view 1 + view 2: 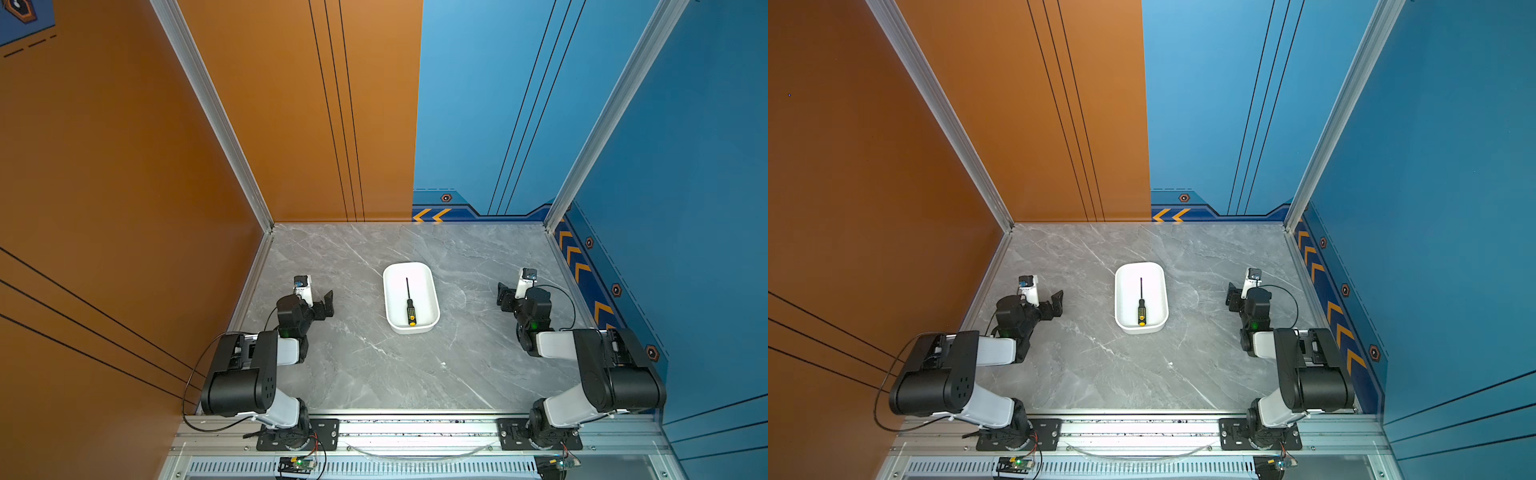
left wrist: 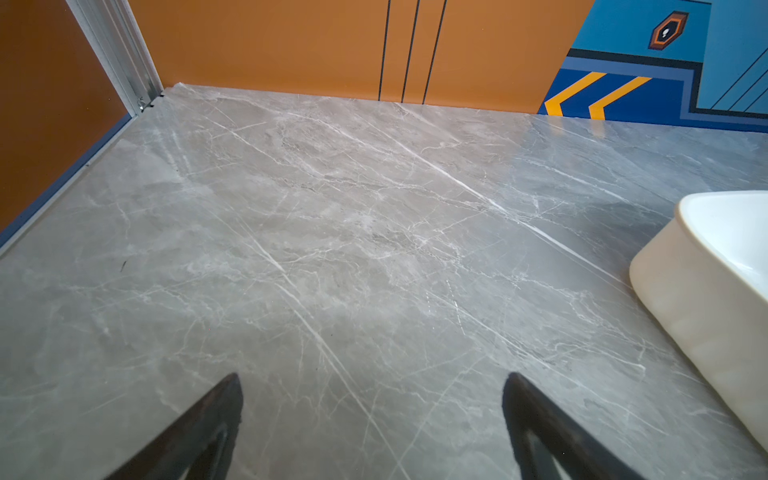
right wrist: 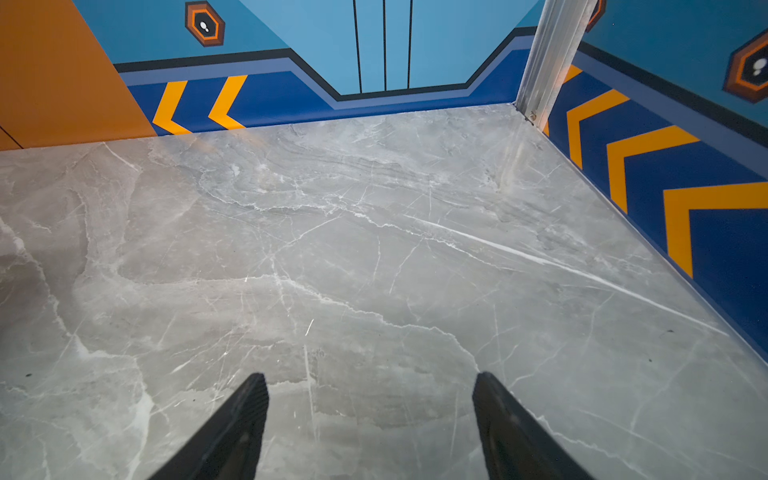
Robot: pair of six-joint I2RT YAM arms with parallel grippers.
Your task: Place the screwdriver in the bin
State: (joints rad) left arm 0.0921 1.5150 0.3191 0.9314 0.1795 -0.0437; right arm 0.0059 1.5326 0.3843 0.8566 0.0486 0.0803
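The left claw (image 2: 374,378) and right claw (image 3: 370,376) are spread wide, holding nothing, at 9 and 3 o'clock of the bin (image 1: 424,291). The screwdriver (image 1: 410,305) lies inside it, tip toward 12 o'clock.

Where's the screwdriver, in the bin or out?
In. The screwdriver lies flat on the floor of the bin, wholly inside its rim in both top views, with nothing holding it.

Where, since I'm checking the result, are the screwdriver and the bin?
screwdriver (image 1: 411,309): in a top view, on its black dotted handle.
bin (image 1: 397,299): in a top view, on its bare inner floor, beside the screwdriver.
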